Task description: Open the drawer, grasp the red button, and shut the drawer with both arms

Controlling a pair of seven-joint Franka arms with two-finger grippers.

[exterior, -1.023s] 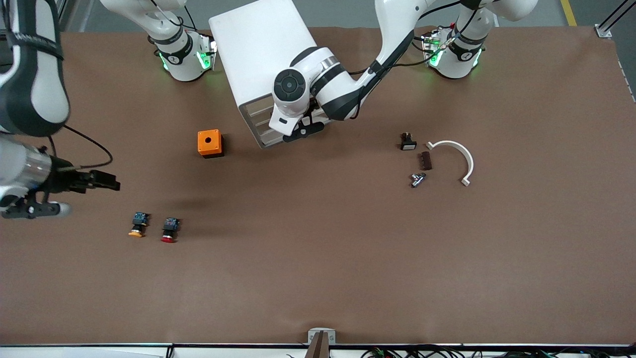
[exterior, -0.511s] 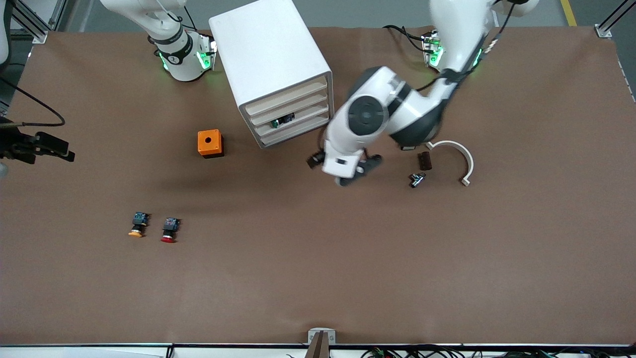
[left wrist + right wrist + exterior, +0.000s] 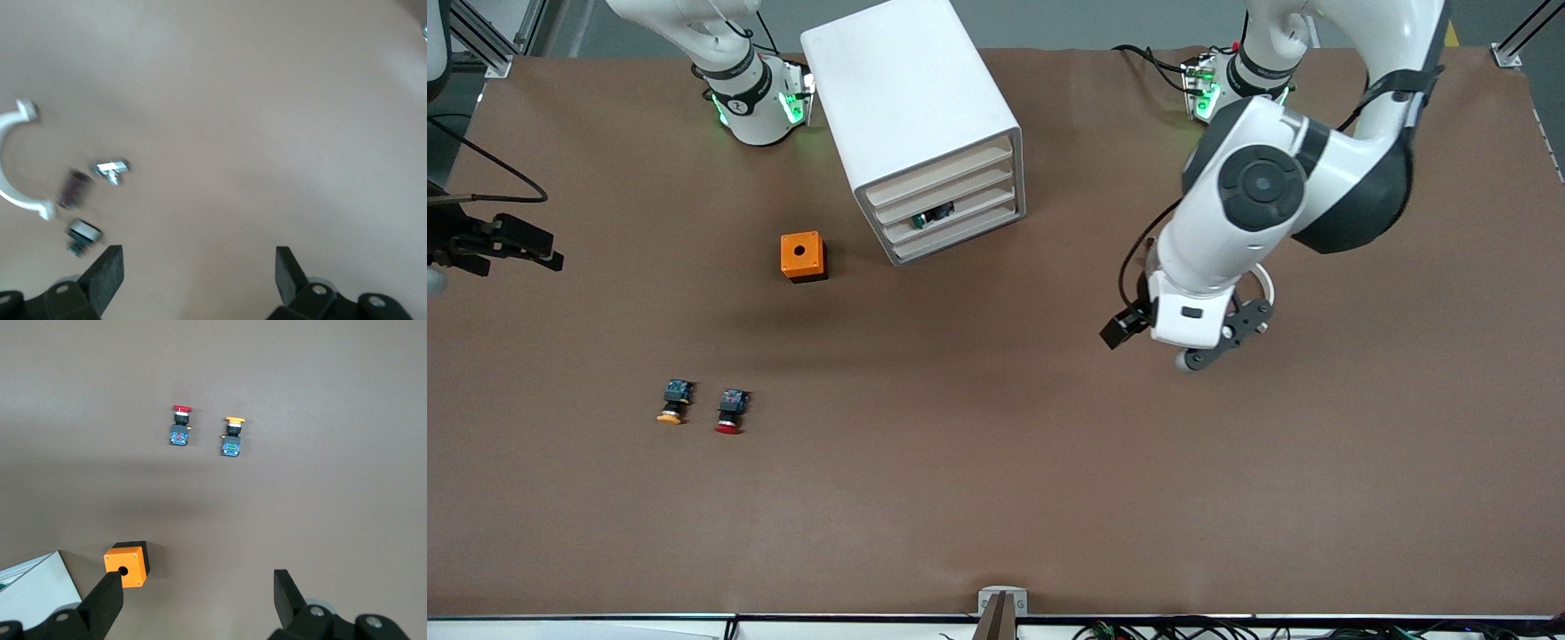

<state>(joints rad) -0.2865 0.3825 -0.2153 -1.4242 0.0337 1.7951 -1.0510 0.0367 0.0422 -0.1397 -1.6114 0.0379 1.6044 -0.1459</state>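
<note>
From the front view, I see the white cabinet [image 3: 914, 107] standing on the brown tabletop [image 3: 996, 498] between the two arm bases. All four of its cream fronts sit flush, and the drawer [image 3: 947, 190], second from the top, is shut. The drawer under it [image 3: 934, 214] shows a small green part. An orange box [image 3: 802, 256] with a round hole sits beside the cabinet, toward the right arm's end. The button [image 3: 730, 412] with the red cap lies nearer to the camera than that box, just beside its orange-capped twin [image 3: 674, 402], the two apart. My left arm's white wrist fills the left arm's end of the tabletop, with the left pincer [image 3: 1183, 342] up over the small parts there; a bit of the white curved clamp [image 3: 1265, 286] peeks out beside it. The right pincer [image 3: 503, 244] hangs at the edge of the view, over the right arm's end of the tabletop.

Left wrist view now: the left pincer [image 3: 197, 270] is spread wide with nothing between its fingers [image 3: 107, 273]. Below it lie the white curved clamp [image 3: 13, 167], a brown block [image 3: 72, 189], a silver fitting [image 3: 111, 169] and a black button with a white face [image 3: 83, 235], all near one another.

Right wrist view: the right pincer [image 3: 197, 597] is also spread wide and holds nothing. The button [image 3: 180, 427] and the twin [image 3: 232, 437] lie side by side below, the orange box [image 3: 125, 563] close to one finger, and a corner of the cabinet [image 3: 30, 587] shows at the edge.
</note>
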